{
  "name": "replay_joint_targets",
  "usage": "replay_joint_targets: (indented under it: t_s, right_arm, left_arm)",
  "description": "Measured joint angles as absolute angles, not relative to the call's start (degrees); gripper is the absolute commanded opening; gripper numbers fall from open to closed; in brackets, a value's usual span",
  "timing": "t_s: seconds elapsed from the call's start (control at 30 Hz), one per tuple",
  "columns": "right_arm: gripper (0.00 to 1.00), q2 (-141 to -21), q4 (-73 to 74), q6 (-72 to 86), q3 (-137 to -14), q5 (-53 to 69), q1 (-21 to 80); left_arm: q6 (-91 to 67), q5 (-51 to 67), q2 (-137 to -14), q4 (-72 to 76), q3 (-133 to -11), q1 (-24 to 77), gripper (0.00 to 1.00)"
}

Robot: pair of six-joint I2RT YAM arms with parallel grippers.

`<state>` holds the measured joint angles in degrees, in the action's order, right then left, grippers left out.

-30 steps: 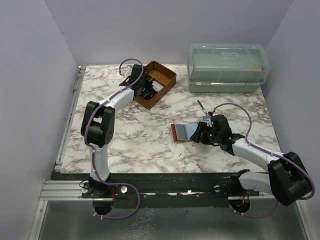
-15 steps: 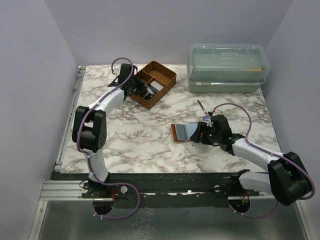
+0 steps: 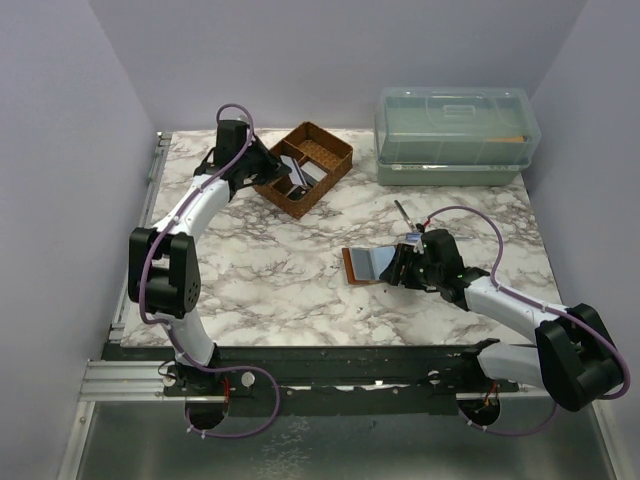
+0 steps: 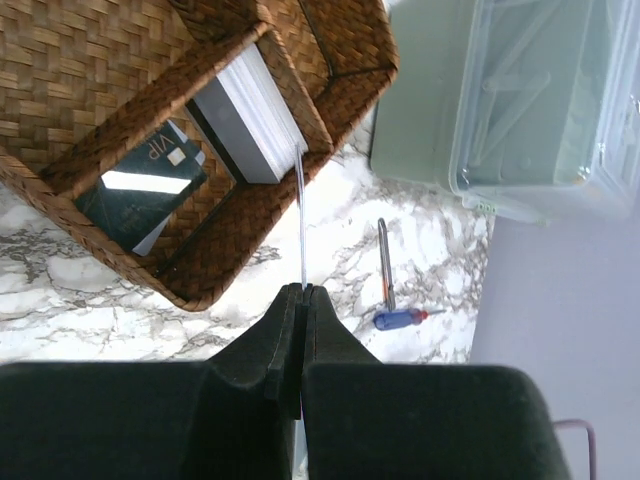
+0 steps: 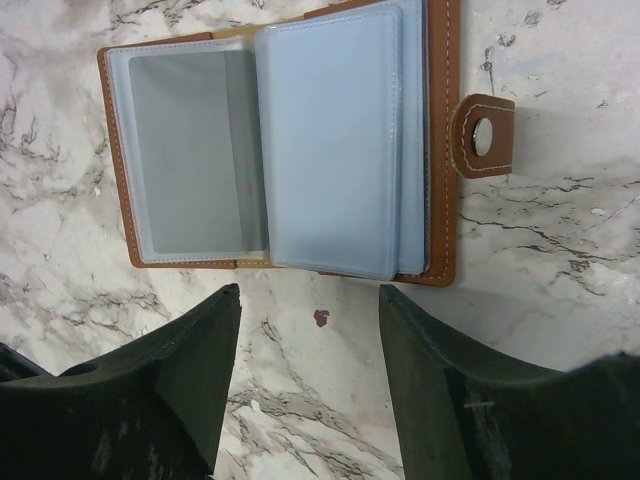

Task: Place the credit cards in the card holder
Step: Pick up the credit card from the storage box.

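My left gripper (image 4: pixel 301 292) is shut on a thin pale credit card (image 4: pixel 300 220), seen edge-on and sticking out from the fingertips above the basket. In the top view this gripper (image 3: pixel 270 167) is at the basket's left edge. More cards remain in the basket: a white-edged stack (image 4: pixel 255 110) and a dark card (image 4: pixel 140 185). The brown card holder (image 5: pixel 440 150) lies open on the table with pale blue sleeves up and its snap tab (image 5: pixel 483 135) to the right. It also shows in the top view (image 3: pixel 365 263). My right gripper (image 5: pixel 308 300) is open and empty just short of it.
The brown woven divided basket (image 3: pixel 335 158) stands at the back centre. A clear lidded plastic box (image 3: pixel 455 135) stands at the back right. A thin tool with a blue handle (image 3: pixel 403 215) lies on the marble between the box and the card holder.
My left arm has swung left and back, drawing its gripper out of the basket with a card pinched in it. The right arm and the card holder have not moved.
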<state>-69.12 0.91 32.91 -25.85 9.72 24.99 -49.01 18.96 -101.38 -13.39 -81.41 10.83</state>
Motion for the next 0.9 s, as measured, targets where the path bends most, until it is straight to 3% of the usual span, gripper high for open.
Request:
replay_joint_targets:
  t_s: [0.3,0.67,0.9]
  right_arm:
    - [0.61,-74.6,-0.1,32.7,-29.1,12.1,25.0]
    - [0.63,-98.0,-2.7,30.8,-66.0,20.6,25.0]
    - [0.68,-112.9,-3.0,36.9,-83.4,17.0,25.6]
  left_arm:
    - [-44.2,23.9,-100.4,-13.4,-80.8,10.2,0.0]
    - [-36.1,26.8,-106.3,-13.6,-85.4,9.2,0.0]
    - [-33.5,25.7,-108.3,-16.1,-85.4,9.1,0.0]
